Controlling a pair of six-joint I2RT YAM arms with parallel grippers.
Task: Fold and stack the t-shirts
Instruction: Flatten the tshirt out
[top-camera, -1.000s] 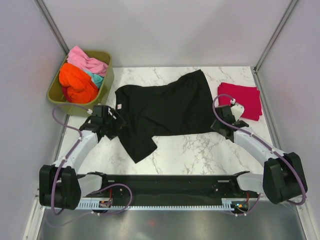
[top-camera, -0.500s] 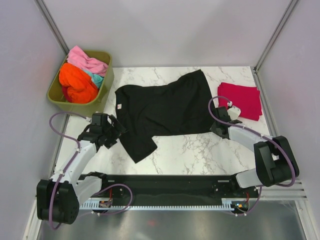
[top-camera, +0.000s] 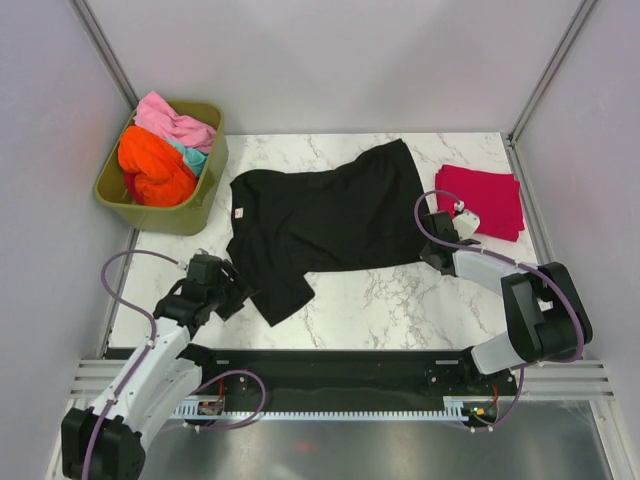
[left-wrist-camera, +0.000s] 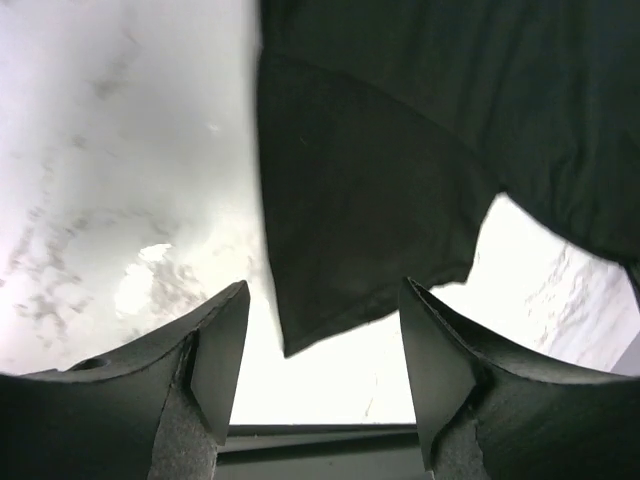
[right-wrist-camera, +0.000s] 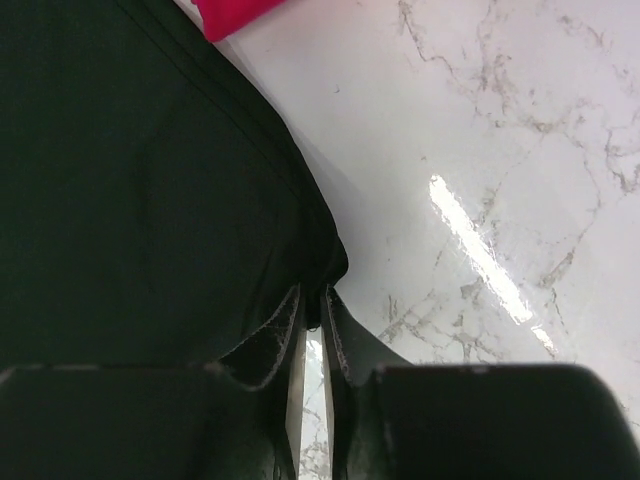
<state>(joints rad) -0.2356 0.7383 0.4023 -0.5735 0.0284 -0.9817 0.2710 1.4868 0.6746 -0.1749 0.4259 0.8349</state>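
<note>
The black t-shirt (top-camera: 325, 220) lies spread on the marble table, one sleeve (top-camera: 278, 295) pointing toward the near edge. My left gripper (top-camera: 232, 292) is open and empty just left of that sleeve; in the left wrist view the sleeve (left-wrist-camera: 360, 220) lies ahead of the gripper (left-wrist-camera: 325, 345), not between the fingers. My right gripper (top-camera: 433, 252) is shut on the shirt's lower right hem corner; the right wrist view shows the black cloth (right-wrist-camera: 150, 180) pinched in the gripper (right-wrist-camera: 314, 305). A crimson red t-shirt (top-camera: 487, 198) lies folded at the far right.
An olive-green tub (top-camera: 203, 207) stands at the far left and holds orange (top-camera: 150, 170), pink (top-camera: 172, 120) and teal (top-camera: 195, 157) shirts. Bare marble (top-camera: 390, 300) lies between the black shirt and the near edge. Grey walls enclose the table.
My left gripper has drawn back toward the near edge, from beside the shirt's collar side down to its sleeve. My right gripper has stayed at the hem corner while its arm shifted.
</note>
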